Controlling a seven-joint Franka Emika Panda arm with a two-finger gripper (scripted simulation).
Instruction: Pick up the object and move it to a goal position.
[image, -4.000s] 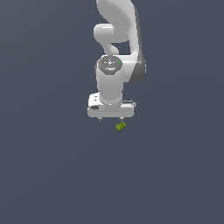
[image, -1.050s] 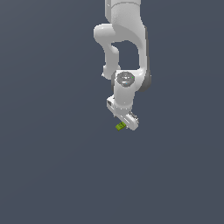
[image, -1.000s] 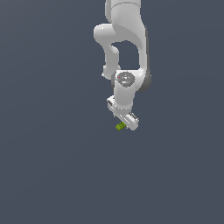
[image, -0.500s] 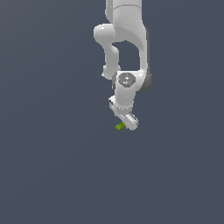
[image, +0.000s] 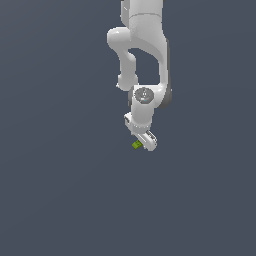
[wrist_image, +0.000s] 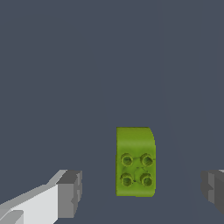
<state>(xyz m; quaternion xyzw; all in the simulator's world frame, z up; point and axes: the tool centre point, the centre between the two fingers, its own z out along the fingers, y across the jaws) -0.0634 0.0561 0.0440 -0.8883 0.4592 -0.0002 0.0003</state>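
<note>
No words or numbers anywhere.
I can't read any letters, labels or signs in either of my two views.

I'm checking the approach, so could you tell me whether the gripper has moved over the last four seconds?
Yes. The gripper has turned from square-on to slanted and dropped closer to the green block, which has stayed where it was in the exterior view.
</note>
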